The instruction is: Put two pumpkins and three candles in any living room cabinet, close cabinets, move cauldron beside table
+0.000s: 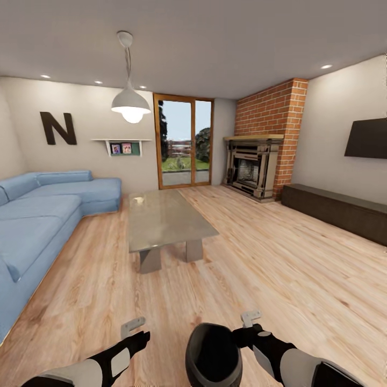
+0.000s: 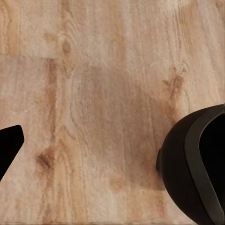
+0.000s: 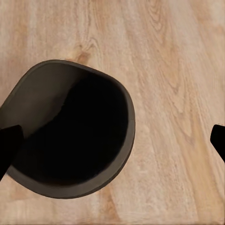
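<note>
between my two arms, low at the front of my head view, the cauldron (image 1: 213, 356) hangs above the wooden floor (image 1: 258, 269), its wide black mouth tipped toward me. my right gripper (image 1: 249, 329) reaches in to the cauldron's right rim; the dark part of the hand meets the rim there, with one pale finger (image 1: 250, 317) sticking up just above it. whether those fingers are actually clamped on the rim i cannot tell. in my right wrist view the cauldron (image 3: 70, 131) sits with its mouth open to the camera over the floor boards (image 3: 178, 70), a dark fingertip (image 3: 8, 145) at the rim side and another at the far edge, well apart from each other.

my left gripper (image 1: 137, 330) hovers to the left of the cauldron, not touching it and carrying nothing; how wide it is spread i cannot tell. in my left wrist view the cauldron's (image 2: 197, 164) bulging side is apart from the one dark fingertip (image 2: 8, 147) that shows.

beyond the cauldron, farther into the room, stands the table (image 1: 161, 215), well apart from it. right of the table, along the wall under the tv (image 1: 367, 138), runs the cabinet (image 1: 338, 209), its fronts shut. left of the table is the blue sofa (image 1: 43, 215); behind it, the brick fireplace (image 1: 258, 166).
</note>
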Controlling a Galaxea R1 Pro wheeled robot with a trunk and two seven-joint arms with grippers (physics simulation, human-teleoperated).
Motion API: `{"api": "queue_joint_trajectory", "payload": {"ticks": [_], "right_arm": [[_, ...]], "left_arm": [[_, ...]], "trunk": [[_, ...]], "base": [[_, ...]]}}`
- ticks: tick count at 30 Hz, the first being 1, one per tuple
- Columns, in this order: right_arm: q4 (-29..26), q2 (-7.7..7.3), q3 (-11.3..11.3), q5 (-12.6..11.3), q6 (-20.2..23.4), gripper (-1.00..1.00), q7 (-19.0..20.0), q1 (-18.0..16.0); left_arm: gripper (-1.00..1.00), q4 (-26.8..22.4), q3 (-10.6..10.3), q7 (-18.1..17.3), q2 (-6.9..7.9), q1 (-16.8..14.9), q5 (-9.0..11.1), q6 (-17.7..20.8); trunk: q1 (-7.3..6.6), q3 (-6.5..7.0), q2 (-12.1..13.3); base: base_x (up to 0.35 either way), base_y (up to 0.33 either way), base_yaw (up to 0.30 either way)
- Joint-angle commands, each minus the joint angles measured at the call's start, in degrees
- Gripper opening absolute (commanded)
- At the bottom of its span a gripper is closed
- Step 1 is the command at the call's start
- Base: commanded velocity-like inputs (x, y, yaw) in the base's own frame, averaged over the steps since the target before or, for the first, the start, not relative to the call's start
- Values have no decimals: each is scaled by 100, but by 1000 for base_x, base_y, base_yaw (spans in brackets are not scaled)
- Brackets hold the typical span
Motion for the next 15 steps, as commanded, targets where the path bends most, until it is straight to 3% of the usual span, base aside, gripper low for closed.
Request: {"api": "queue_joint_trajectory", "payload": {"ticks": [1,8,15], "right_arm": [[11,2,39,-59,-18,100,27,-4],[4,7,34,-55,-11,100,21,-4],[2,5,28,-59,-4,100,20,-4]], "left_arm": [[100,23,-48,8,-4,-10,38,-37],[100,23,-49,2,-13,-10,38,-37],[100,23,-49,-37,-28,-10,37,-37]], "trunk": [[-2,-6,-3],[-2,-6,-3],[-2,-6,-3]], "base": [[-171,-73,-1],[-213,-104,0],[-62,-35,0]]}}
